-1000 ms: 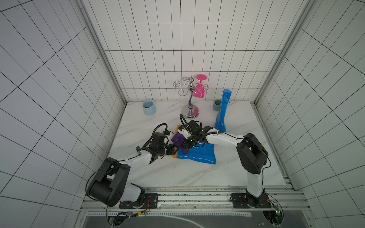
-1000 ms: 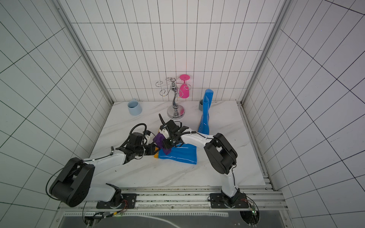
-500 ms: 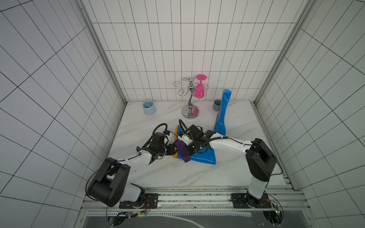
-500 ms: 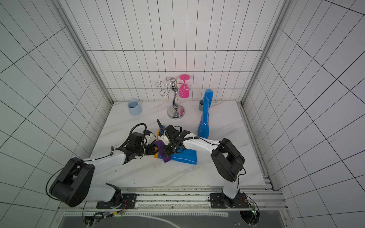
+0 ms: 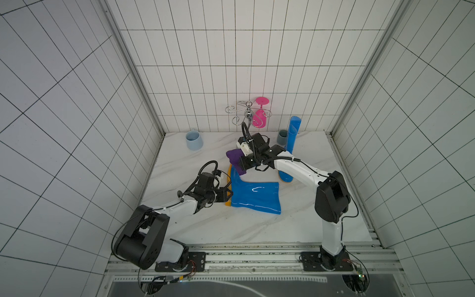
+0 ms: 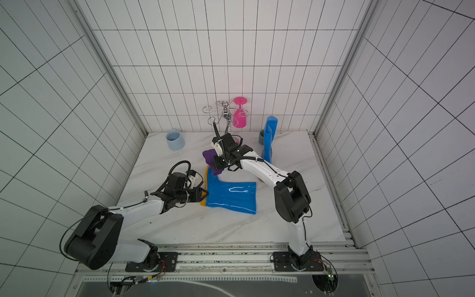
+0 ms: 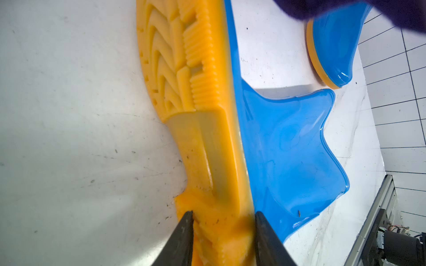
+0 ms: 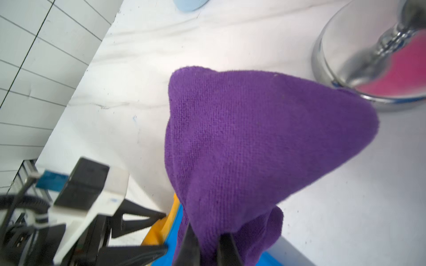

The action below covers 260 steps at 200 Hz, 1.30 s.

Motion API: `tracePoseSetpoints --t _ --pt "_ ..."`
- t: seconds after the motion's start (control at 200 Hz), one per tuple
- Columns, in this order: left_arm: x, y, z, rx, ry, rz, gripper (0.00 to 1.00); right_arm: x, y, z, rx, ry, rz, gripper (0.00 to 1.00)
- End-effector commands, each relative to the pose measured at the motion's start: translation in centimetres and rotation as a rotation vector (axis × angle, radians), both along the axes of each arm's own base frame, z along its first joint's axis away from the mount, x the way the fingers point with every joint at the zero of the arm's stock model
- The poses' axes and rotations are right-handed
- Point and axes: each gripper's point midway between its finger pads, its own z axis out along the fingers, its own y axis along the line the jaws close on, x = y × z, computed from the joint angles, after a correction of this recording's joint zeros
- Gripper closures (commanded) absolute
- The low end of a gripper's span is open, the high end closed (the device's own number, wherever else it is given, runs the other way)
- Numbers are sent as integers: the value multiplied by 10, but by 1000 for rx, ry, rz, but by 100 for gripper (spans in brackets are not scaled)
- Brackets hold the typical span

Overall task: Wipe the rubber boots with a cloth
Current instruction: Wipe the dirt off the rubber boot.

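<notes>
**Heel braced, cloth at the toe**

I am working on the lying boot (image 5: pixel 253 196), which is resting on its side mid-bench with its shaft pointing toward the right arm's side. My left hand (image 7: pixel 222 218) is pinching the heel of the orange sole (image 7: pixel 202 110), one finger on each face, bracing the boot. My right hand (image 8: pixel 207 240) is clenched on the cloth (image 5: pixel 234 159), which is hanging bunched over the toe end. I cannot tell whether it is pressing on the rubber or hanging just clear.

I am judging that a good stroke needs the fabric, not the fingers, lying flat on the blue. It should run from the toe toward the shaft, so the left hand is taking the push. The glossy rubber looks slippery, so the boot could pivot under a hard press.

The other boot (image 5: pixel 293 133) is standing upright at the back, just beside a grey cup (image 5: pixel 282 137).

The bench (image 5: pixel 295 223) is pale, marble-veined and smooth, with a few specks. White tiled walls (image 5: pixel 231 64) are closing in three sides. A chrome rack (image 5: pixel 247 115) carrying a pink glass (image 5: pixel 259 118) is standing close behind my right hand, and a light-blue cup (image 5: pixel 194 140) is sitting at the back. I am minding my wrist there.
</notes>
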Motion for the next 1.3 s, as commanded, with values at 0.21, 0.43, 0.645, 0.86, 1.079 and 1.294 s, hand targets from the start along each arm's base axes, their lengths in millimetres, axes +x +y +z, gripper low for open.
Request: tracePoseSetpoints --t 0.21,0.43,0.645,0.86,1.079,1.294 --pt "-13 11 -28 75 93 10 59 25 19 -29 -29 40 15 100" --pt "-13 11 -28 75 93 10 59 1 8 -61 -66 133 41 100" --pt "-13 11 -28 77 96 10 59 -33 -18 -88 -141 212 58 100" --pt "-13 11 -29 78 99 12 60 -52 -43 -106 -241 258 66 100" --pt "-13 12 -30 80 103 16 60 -59 -83 -128 -383 320 17 100" --pt "-12 12 -31 80 111 16 60 -60 -130 -130 -469 342 -74 100"
